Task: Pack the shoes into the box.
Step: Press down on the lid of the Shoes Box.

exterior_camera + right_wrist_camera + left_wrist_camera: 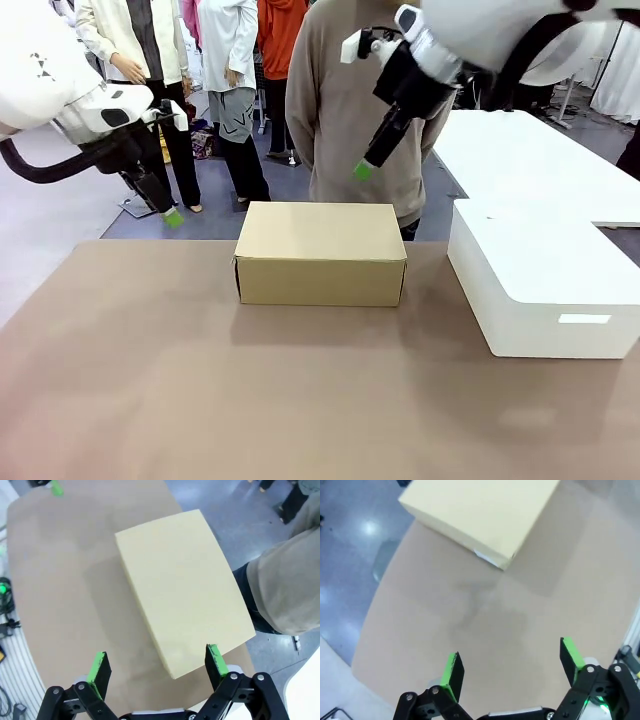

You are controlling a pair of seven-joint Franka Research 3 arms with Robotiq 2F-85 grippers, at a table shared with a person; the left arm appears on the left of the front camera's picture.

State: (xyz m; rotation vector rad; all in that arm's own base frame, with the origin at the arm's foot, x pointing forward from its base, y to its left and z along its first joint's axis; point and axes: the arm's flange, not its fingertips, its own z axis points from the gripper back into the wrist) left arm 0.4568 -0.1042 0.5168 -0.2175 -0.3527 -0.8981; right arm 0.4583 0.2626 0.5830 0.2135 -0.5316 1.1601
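Note:
The tan cardboard box (320,252) stands with its lid down at the far middle of the table; it also appears as the box (480,517) in the left wrist view and the box (182,587) in the right wrist view. The shoes are out of view. My left gripper (172,216) hangs high over the far left edge of the table, open and empty, its fingers (453,674) spread wide. My right gripper (363,170) hovers above the box's far right side, also open with nothing between its fingers (215,661).
A large white rectangular box (545,285) lies at the right of the table. A person in a beige sweater (350,110) stands right behind the tan box. Clothed mannequins stand farther back at the left. The brown table (250,390) stretches toward me.

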